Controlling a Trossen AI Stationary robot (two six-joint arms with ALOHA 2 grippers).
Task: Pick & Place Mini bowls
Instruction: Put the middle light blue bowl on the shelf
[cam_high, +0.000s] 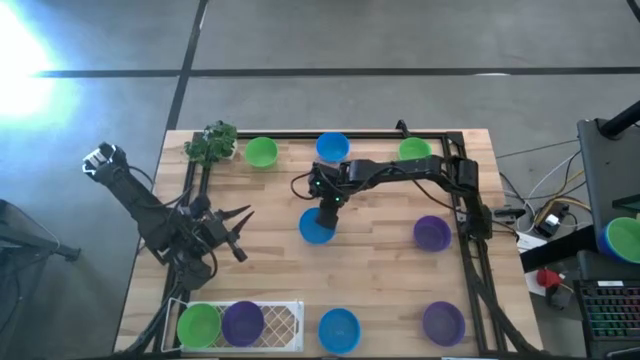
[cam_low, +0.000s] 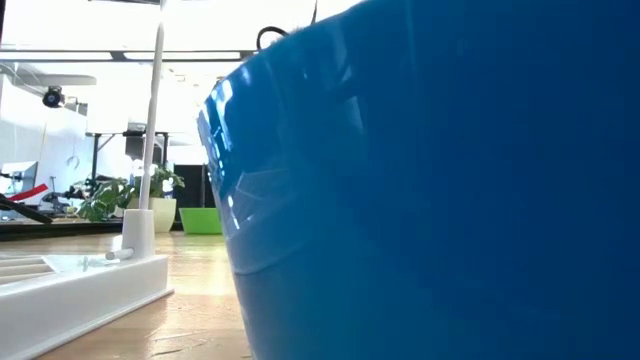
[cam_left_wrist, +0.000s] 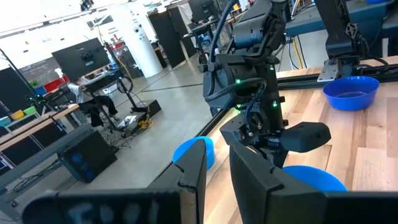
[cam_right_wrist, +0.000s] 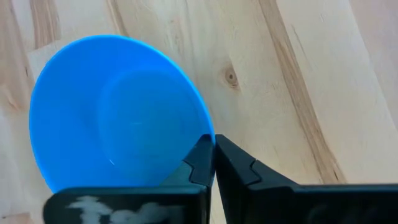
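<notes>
Right fingers (cam_right_wrist: 212, 144) pinching blue bowl (cam_high: 316, 227) rim, left fingers (cam_high: 238, 233) spread empty, purple bowl (cam_high: 432, 233) nearby

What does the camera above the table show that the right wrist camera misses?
Only the high view shows the whole table: the left gripper waiting open near the left edge, the white mesh tray holding a green and a purple bowl, and other bowls scattered about. Only the right wrist view shows the right gripper pinched shut on the blue bowl's rim. Both show that blue bowl on the wood.
</notes>
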